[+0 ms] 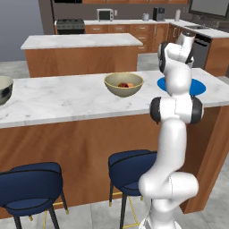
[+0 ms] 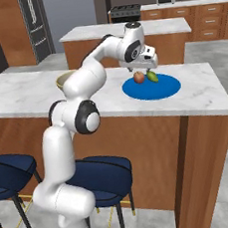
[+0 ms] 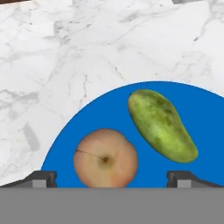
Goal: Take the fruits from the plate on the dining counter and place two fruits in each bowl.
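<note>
On the dining counter (image 2: 199, 96) lies the blue plate (image 2: 163, 88) (image 3: 83, 131). It carries a reddish-brown apple (image 2: 139, 77) (image 3: 105, 158) and a green oblong fruit (image 2: 152, 76) (image 3: 162, 124), side by side. My gripper (image 2: 142, 68) (image 3: 111, 179) hovers just above them, open, with its fingertips (image 3: 41, 178) spread wide to either side of the apple and nothing between them. The beige bowl (image 1: 124, 85) stands mid-counter, left of the plate (image 1: 199, 87), with orange-red fruit (image 1: 123, 85) inside. The pale grey bowl (image 1: 3, 89) sits at the counter's far left.
Blue stools (image 1: 31, 185) (image 1: 132, 167) stand below the counter's wood front. The shorter marble island (image 1: 80, 42) runs behind it. The counter ends shortly to the right of the plate (image 2: 224, 98). My own arm (image 1: 176, 89) hides part of the plate in the left base view.
</note>
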### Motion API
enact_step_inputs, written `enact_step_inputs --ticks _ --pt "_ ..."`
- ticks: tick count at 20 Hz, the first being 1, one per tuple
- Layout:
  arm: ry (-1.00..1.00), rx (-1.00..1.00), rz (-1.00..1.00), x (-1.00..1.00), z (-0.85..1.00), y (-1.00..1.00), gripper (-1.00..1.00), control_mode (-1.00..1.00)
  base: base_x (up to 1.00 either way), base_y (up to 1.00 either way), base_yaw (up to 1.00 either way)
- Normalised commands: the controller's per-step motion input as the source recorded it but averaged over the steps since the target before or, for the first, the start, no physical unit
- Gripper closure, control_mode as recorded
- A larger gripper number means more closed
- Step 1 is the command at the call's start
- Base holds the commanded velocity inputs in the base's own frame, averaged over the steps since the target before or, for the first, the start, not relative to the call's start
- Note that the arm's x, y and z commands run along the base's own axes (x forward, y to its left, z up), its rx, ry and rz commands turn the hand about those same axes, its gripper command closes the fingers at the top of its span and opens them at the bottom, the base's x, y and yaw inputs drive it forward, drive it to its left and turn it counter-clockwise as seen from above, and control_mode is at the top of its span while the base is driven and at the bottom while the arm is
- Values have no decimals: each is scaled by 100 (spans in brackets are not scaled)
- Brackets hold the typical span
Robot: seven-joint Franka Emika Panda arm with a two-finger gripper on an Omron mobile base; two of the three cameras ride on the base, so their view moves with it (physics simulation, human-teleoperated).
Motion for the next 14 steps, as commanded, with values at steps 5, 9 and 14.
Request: enact_step_inputs --ticks 5,9,14 --pt "0 0 -1 0 -21 0 -100 -100 0 0 0" --pt "0 0 -1 0 -31 5 -100 -100 0 0 0" --pt "0 0 0 0 -23 22 -100 -100 0 0 0"
